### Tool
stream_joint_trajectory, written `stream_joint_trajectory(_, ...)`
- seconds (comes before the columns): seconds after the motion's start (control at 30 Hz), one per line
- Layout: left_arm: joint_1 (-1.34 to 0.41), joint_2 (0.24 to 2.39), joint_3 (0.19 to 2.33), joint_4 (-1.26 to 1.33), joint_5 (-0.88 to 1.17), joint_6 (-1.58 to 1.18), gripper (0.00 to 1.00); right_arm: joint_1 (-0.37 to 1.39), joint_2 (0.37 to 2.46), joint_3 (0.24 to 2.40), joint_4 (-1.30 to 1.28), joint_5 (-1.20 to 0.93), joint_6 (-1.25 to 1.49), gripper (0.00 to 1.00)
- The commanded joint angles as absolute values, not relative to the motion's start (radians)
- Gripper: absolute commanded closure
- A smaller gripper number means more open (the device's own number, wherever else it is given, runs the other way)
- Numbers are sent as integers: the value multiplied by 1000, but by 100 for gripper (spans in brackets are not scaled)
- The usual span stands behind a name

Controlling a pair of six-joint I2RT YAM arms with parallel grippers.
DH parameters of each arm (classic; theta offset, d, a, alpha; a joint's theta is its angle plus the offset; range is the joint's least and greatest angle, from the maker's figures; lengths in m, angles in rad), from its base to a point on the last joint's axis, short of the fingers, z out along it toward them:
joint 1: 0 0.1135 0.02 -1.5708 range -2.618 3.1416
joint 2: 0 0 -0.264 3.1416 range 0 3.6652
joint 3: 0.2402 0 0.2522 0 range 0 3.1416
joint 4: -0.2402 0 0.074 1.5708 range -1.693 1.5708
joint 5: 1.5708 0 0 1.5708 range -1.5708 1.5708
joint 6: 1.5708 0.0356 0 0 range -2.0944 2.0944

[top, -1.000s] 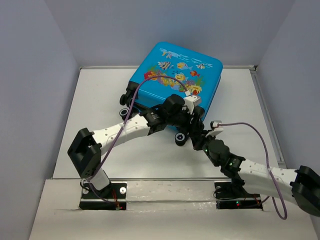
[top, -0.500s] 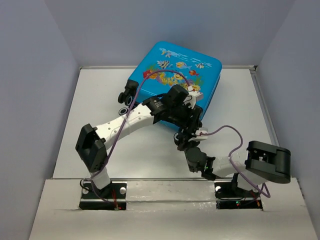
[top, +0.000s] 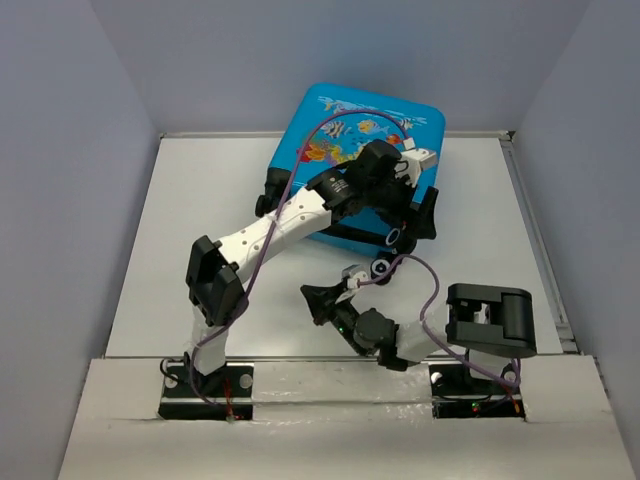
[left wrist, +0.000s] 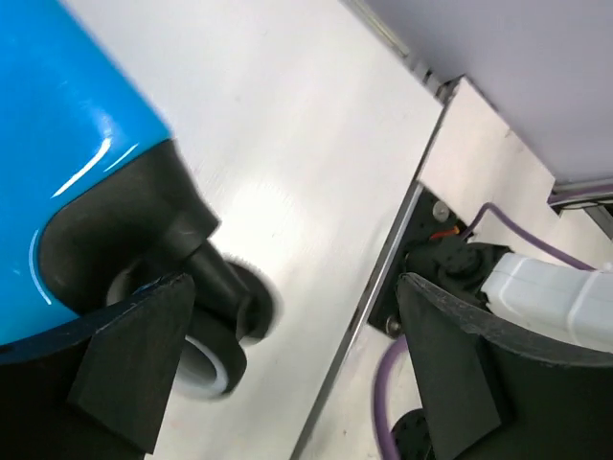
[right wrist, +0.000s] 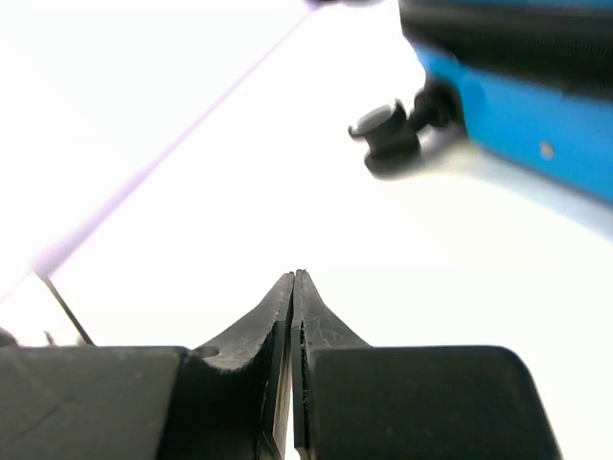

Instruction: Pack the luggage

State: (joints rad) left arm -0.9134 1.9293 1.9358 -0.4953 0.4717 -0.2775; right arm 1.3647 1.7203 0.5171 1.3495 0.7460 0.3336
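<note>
The luggage (top: 350,125) is a bright blue suitcase, shut, with its fish print facing up, at the back middle of the table. My left gripper (top: 412,224) is open at its near right corner. In the left wrist view the blue shell (left wrist: 67,125) and a black-and-white wheel (left wrist: 215,335) sit just by the left finger (left wrist: 134,364), and nothing is between the jaws of the left gripper (left wrist: 297,374). My right gripper (top: 310,297) is shut and empty, low over the table near the front, pointing left. The right wrist view shows the closed right gripper (right wrist: 295,280), the suitcase edge (right wrist: 536,115) and a wheel (right wrist: 383,129) beyond.
Grey walls close in the table on three sides, with a raised rim (top: 530,230) along the right. The right arm's folded upper link (top: 490,320) sits over its base. Purple cables (top: 430,290) loop off both wrists.
The left arm has swung to the right and back, and the suitcase has shifted and turned toward the back wall. The right arm has moved to the left, its gripper now pointing left.
</note>
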Motion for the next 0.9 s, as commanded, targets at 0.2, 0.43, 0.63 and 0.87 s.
stream_joint_trajectory(0.2,-813,1554,1670,-160,335,-307,1,1365,1464,255,1263,816,455,93)
stream_joint_trajectory(0.43,-629,1087,1180,-233,-50,-310,2,1365,1157,267,699,801,557,93)
stream_joint_trajectory(0.63,-467,948,940,-357,-209,-275,1,1365,912,328,339,758,618,70)
stream_joint_trajectory(0.87,-414,1068,969,-246,-137,-189,1,1365,861,334,215,710,667,49)
